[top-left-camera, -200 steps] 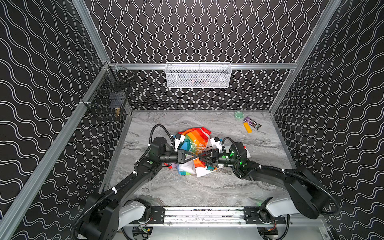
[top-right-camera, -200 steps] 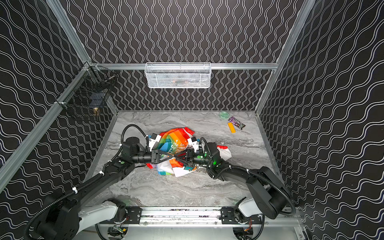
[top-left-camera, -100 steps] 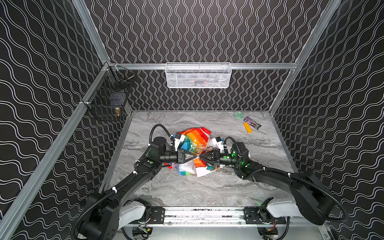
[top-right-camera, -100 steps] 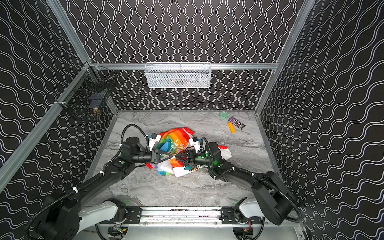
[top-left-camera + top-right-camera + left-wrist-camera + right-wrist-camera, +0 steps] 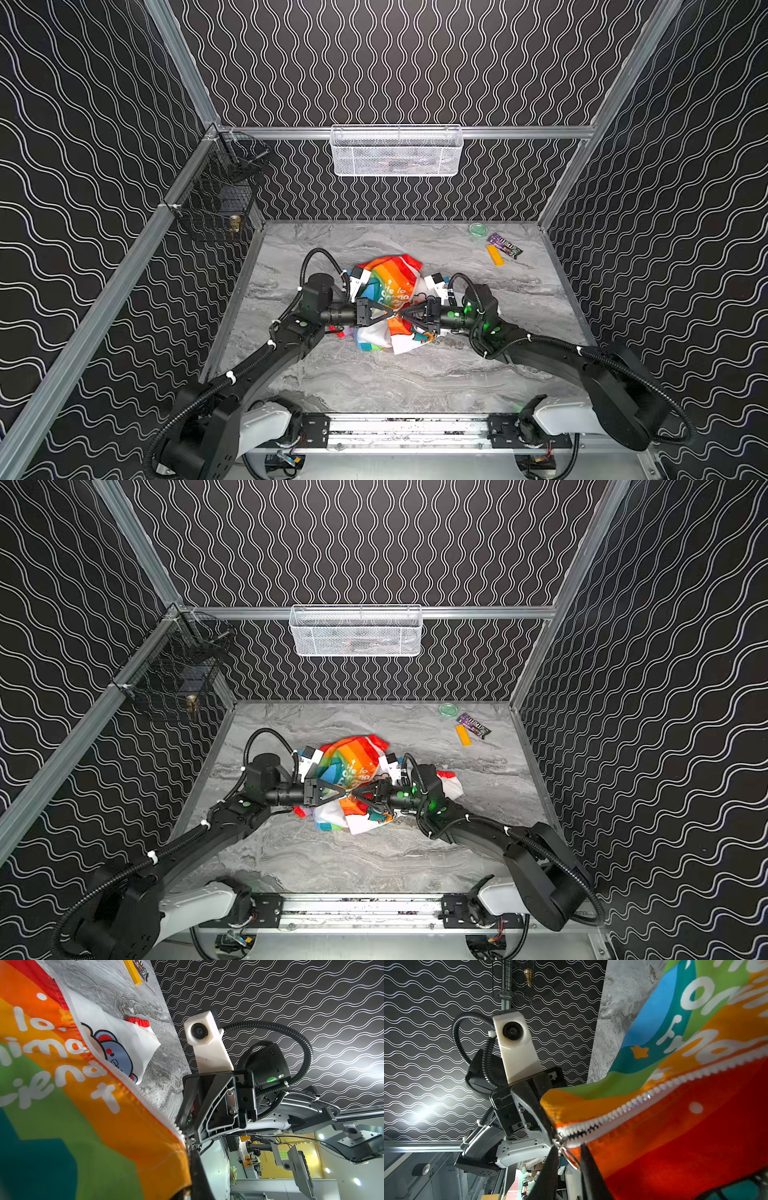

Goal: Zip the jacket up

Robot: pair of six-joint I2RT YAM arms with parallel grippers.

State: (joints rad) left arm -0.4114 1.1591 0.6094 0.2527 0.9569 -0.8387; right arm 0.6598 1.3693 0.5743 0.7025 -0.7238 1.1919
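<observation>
Right wrist view, nearest: right gripper [image 5: 569, 1147], two dark fingers a little apart with the metal zipper pull [image 5: 568, 1153] between them, contact too blurred to judge. Facing it is the left gripper [image 5: 553, 1137], clamped tight on the hem of the jacket [image 5: 675, 1136] at the foot of the white zipper [image 5: 654, 1091]. In both top views the jacket lies crumpled at the middle of the table [image 5: 415, 374], sleeves and hood mostly buried in folds; beyond, far right corner, yellow block [image 5: 495, 254], dark wrapper [image 5: 504, 246] with unreadable print, greenish disc [image 5: 478, 229]; white mesh basket [image 5: 397, 151] on the back rail, contents indistinct.
</observation>
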